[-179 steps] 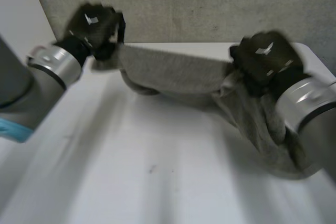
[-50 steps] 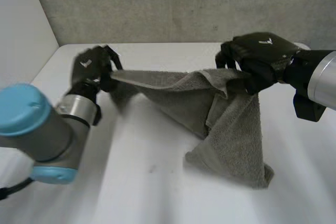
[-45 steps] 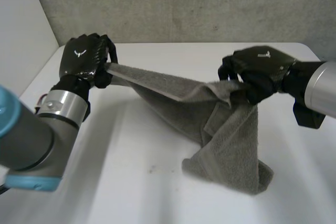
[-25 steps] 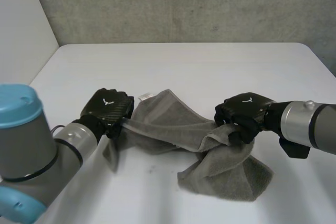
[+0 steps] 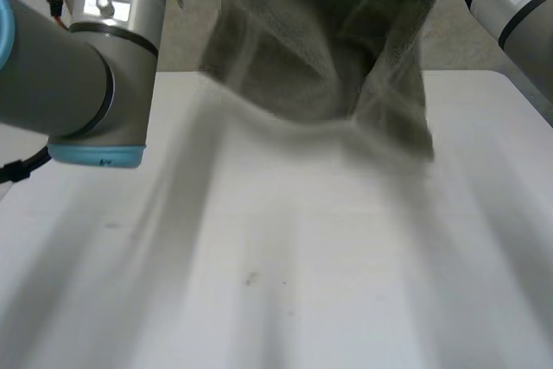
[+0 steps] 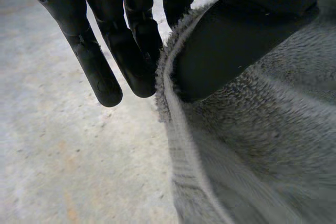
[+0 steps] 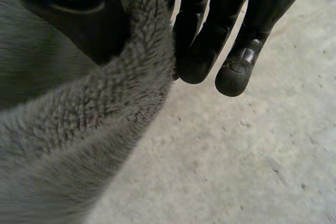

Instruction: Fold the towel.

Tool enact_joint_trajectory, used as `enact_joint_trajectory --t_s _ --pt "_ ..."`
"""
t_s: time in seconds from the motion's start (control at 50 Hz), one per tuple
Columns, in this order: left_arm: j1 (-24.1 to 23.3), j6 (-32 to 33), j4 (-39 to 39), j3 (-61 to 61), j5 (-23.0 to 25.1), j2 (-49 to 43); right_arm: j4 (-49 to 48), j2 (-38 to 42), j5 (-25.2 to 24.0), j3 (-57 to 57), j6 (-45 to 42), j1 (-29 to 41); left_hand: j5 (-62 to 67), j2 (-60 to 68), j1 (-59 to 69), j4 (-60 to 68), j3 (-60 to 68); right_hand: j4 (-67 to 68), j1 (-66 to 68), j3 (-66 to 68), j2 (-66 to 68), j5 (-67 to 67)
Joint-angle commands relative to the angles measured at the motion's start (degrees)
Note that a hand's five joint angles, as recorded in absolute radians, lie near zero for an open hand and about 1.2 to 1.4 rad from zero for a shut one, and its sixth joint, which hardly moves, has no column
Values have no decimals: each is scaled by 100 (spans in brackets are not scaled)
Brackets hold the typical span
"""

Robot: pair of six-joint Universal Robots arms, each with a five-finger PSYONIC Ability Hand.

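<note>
1 towel [image 5: 320, 58] pinched: L robot hand [image 6: 231, 40], R robot hand [image 7: 68, 14].

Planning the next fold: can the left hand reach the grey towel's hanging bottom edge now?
Probably not: the left hand is pinching the grey terry towel by an edge, holding it above the white table; it would have to let go.

I read the towel [image 5: 320, 49] as a plain grey-brown with no print, its hem a slightly paler ribbed band. Below the towel, the table [image 5: 259, 291] is white with a few small dark specks. Behind the towel, the wall [image 5: 458, 45] is mottled grey. At the towel's edge, my left hand [image 6: 126, 40] and right hand [image 7: 202, 30] are matt black. Beside the towel, the left arm [image 5: 86, 66] is grey with a light-blue cap [image 5: 95, 157].
</note>
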Motion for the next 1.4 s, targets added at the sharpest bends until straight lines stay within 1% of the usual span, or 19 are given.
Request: enact_joint_trajectory --t_s 0.02,0.12,0.18,0.3,0.32,0.34,0.38,0.4,0.44,0.56,0.66,0.72,0.82,1.0,1.1,1.14,1.16,1.26,1.4 --pt "55 13 15 -1460 -83 160 762 108 -813 620 -22 -50 1053 1024 1043 1024 1030 355 356 309 375 425" --pt "11 -13 15 -2775 -75 107 1551 634 -1147 1103 -337 -269 1053 1024 1043 1024 1030 355 356 309 375 425" --pt "-6 -4 15 -3033 -66 54 1720 758 -1173 1271 -558 -287 1053 1024 1043 1024 1030 355 356 309 375 425" --pt "-138 5 15 -3569 -4 -262 1931 1215 -1006 1921 -1788 -305 1053 1024 1043 1024 1030 92 93 46 112 162" --pt "-156 5 6 -3621 13 -262 1914 1259 -945 2060 -2023 -313 1053 1024 1043 1024 1030 -591 -590 -637 -571 -521" --pt "-156 5 6 -3622 13 -262 1914 1259 -945 2062 -2026 -314 1053 1024 1043 1024 1030 -598 -597 -644 -578 -528" --pt "-165 -4 -11 -3631 13 -192 1896 1268 -726 2263 -2166 -322 1053 1024 1043 1024 1030 -2674 -2672 -2720 -2654 -2604" --pt "-165 -4 -11 -3631 13 -192 1896 1268 -725 2264 -2166 -322 1053 1024 1043 1024 1030 -2684 -2683 -2730 -2664 -2614" --pt "-165 -4 -108 -3605 13 -61 1896 1224 -524 2343 -1957 -314 1053 1024 1043 1024 1030 -4057 -4055 -4103 -4037 -3987" --pt "-200 -4 -328 -3516 13 186 1834 996 -523 2572 -1103 -305 1053 1024 1043 1024 1030 -4467 -4466 -4513 -4447 -4397" --pt "-366 -22 -565 -3324 5 362 1274 435 -532 3299 -121 -305 1053 1024 1043 1024 1030 -6645 -6644 -6691 -6625 -6575" --pt "-420 -22 -618 -3253 -4 362 1017 240 -479 3547 92 -296 1053 1024 1043 1024 1030 -6645 -6644 -6691 -6625 -6575" --pt "-543 -30 -872 -2990 -22 362 131 -506 -461 4468 1048 -305 1053 1024 1043 1024 1030 -6645 -6644 -6691 -6625 -6575" --pt "-551 -171 -1066 -2717 -22 353 -776 -745 -409 5323 2131 -217 1053 1024 1043 1024 1030 -6645 -6644 -6691 -6625 -6575" --pt "-551 -400 -1163 -2585 -31 353 -1338 -648 -4 5560 2351 82 1053 1024 1043 1024 1030 -6645 -6644 -6691 -6625 -6575" --pt "-543 -583 -1250 -2471 -39 371 -1679 -421 476 5551 2369 353 1053 1024 1043 1024 1030 -6645 -6644 -6691 -6625 -6575" --pt "-543 -584 -1251 -2471 -39 371 -1681 -419 479 5551 2369 354 1053 1024 1043 1024 1030 -6645 -6644 -6691 -6625 -6575" --pt "-490 -1066 -1435 -2322 -48 379 -2120 -7 1225 5446 2377 617 1053 1024 1043 1024 1030 -6645 -6644 -6691 -6625 -6575" --pt "-385 -1533 -1497 -2260 -48 423 -2498 432 1498 5331 2386 767 1053 1024 1043 1024 1030 -6645 -6644 -6691 -6625 -6575"
